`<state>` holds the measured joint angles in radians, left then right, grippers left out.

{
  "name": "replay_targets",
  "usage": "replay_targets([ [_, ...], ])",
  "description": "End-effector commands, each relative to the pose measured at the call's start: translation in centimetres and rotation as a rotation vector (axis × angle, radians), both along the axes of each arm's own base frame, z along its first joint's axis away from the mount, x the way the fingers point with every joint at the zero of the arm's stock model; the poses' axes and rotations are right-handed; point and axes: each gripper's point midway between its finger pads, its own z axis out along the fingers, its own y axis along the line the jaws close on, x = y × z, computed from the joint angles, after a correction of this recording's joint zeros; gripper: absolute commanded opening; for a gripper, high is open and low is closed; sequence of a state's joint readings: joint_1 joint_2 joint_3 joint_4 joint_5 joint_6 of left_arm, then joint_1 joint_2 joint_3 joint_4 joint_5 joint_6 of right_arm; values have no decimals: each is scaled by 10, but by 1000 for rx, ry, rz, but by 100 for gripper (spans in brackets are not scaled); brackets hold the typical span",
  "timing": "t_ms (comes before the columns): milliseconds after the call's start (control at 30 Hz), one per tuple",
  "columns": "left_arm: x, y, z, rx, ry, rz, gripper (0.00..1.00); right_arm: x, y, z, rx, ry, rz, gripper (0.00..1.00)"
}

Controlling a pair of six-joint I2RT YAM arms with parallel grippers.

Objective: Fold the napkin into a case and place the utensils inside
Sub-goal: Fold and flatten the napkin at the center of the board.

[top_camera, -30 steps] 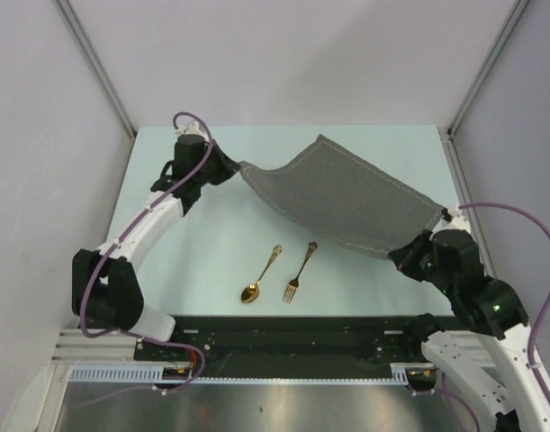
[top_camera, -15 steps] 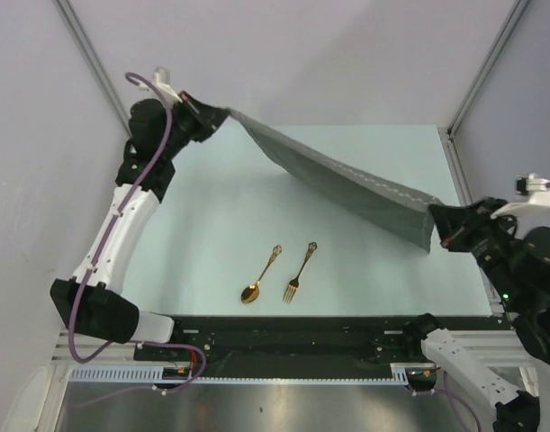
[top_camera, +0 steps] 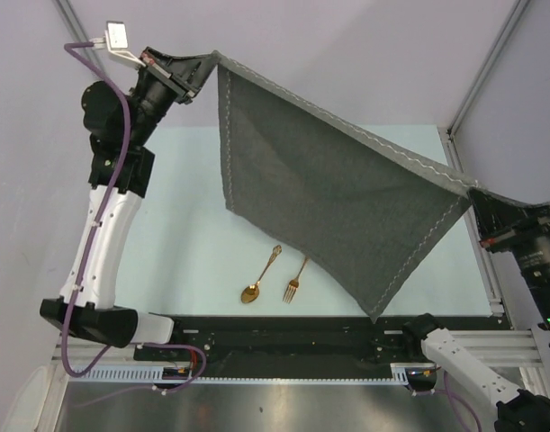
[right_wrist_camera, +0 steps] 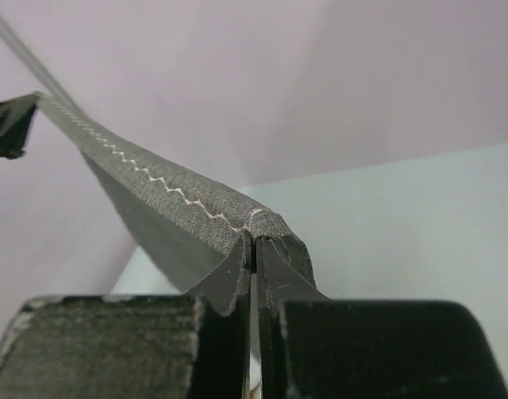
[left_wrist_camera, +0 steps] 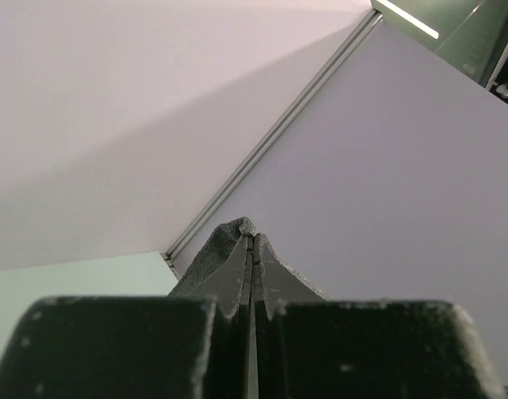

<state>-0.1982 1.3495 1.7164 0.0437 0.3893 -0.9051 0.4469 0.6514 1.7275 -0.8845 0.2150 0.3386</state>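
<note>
— Where is the cloth on your screen?

— I have the napkin (top_camera: 338, 216) up in the air, spread as a sheet between my two arms. The left gripper (top_camera: 205, 61) is raised high at the far left and has one corner. The right gripper (top_camera: 473, 193) sits lower, at the right side of the table (top_camera: 184, 225), and has the next corner along the same edge. That edge runs taut between them, with a white zigzag stitching (right_wrist_camera: 166, 184) along it.

— Are both grips firm?

— In the left wrist view I see the fingers pressed together, with a small peak of grey cloth pinched between their tips. The right wrist view shows the same: jaws closed tight on a folded corner, the hem leading away to the other gripper.

— And the rest of the sheet?

— It hangs down from that edge. Its lowest corner points at the near edge of the table, to the right of centre.

— The utensils?

— The spoon (top_camera: 259, 276) and fork (top_camera: 295, 280) lie side by side on the table, spoon on the left, heads toward me. From above, the hanging cloth covers the end of the fork's handle. I cannot tell whether it touches either one.
</note>
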Motion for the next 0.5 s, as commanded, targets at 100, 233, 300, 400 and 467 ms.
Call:
replay_targets([
  [100,74,-15,-61,-39,124,8,0,73,-31,-71,-94,256,-367,0],
  [233,109,-31,-91,-42,153,-4,0,99,-41,-91,-195,321,-507,0],
  [300,128,-41,-105,-47,164,-17,0,115,-43,-96,-241,335,-561,0],
  [400,143,-53,-105,-69,156,-39,0,136,-57,-101,-268,354,-638,0],
  [467,159,-62,-117,-77,170,-39,0,150,-78,-106,-247,382,-682,0],
])
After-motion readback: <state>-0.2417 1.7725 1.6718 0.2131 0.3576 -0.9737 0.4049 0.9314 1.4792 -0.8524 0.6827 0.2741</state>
